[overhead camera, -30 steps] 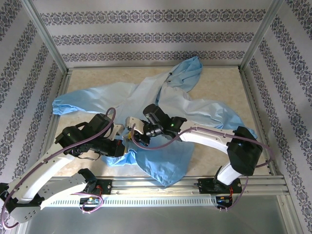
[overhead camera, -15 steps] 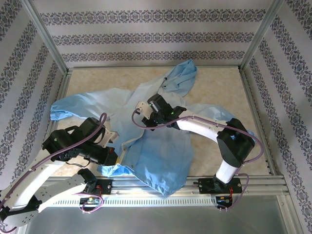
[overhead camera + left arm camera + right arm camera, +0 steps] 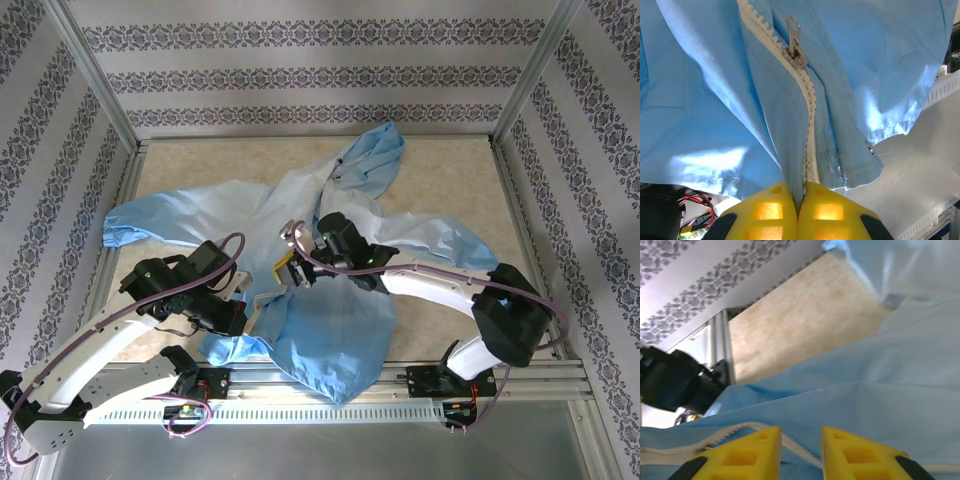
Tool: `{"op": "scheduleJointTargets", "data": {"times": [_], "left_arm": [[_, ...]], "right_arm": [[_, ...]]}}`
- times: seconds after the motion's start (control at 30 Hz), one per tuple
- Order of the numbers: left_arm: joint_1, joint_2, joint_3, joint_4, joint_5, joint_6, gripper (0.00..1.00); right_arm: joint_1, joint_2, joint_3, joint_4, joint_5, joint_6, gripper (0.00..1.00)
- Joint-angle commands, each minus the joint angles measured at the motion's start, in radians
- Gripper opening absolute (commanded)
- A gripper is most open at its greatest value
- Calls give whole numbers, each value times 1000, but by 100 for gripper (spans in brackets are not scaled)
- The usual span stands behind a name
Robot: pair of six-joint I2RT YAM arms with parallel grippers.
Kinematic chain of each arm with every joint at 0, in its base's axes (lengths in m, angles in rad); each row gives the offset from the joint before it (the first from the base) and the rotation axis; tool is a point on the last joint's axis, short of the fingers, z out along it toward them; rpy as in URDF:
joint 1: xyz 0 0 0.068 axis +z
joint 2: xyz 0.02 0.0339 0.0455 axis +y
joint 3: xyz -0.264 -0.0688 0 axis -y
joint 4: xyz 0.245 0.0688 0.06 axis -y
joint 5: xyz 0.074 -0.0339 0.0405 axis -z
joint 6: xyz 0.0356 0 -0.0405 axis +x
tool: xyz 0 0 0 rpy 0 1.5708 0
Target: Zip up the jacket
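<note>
The jacket [image 3: 340,340] is spread across the table [image 3: 450,170], with the hood [image 3: 375,155] at the far side. The lower end of its zipper strip [image 3: 809,115] is pinched between the closed fingers of the left gripper [image 3: 799,202], and the slider [image 3: 795,50] is seen further up. The right gripper [image 3: 800,440] is held narrowly parted over the strip, with nothing clamped

One light-blue hooded jacket [image 3: 340,340] (bearing one metal zipper slider [image 3: 794,47]), one bench [image 3: 450,180], and two robot arms: one left arm [image 3: 100,345], one right arm [image 3: 430,285].
</note>
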State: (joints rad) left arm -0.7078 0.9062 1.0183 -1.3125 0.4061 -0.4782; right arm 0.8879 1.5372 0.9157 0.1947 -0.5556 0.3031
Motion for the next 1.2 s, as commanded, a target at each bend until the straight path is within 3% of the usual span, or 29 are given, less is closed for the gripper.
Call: {"op": "scheduleJointTargets", "data": {"times": [0.0, 0.17, 0.47, 0.8, 0.9, 1.07, 1.17], "left_arm": [[-8, -25, -18, 42, -16, -1, 0], [-9, -49, -36, 47, -15, -16, 0], [-9, -62, -43, 56, -22, -24, 0], [-9, -71, -40, 51, -31, -31, 0], [-9, -72, -44, 50, -33, -30, 0], [-9, -74, -44, 44, -36, -28, 0], [-9, -74, -43, 41, -38, -27, 0]], "right_arm": [[36, 54, -41, 221, -73, 268, 30], [62, 115, -88, 403, -92, 449, 34], [108, 103, -134, 429, -47, 492, 42], [154, 111, -148, 469, -35, 524, 44], [159, 113, -143, 474, -36, 522, 38], [161, 101, -136, 455, -26, 508, 15], [161, 85, -133, 434, -17, 490, 10]]}}
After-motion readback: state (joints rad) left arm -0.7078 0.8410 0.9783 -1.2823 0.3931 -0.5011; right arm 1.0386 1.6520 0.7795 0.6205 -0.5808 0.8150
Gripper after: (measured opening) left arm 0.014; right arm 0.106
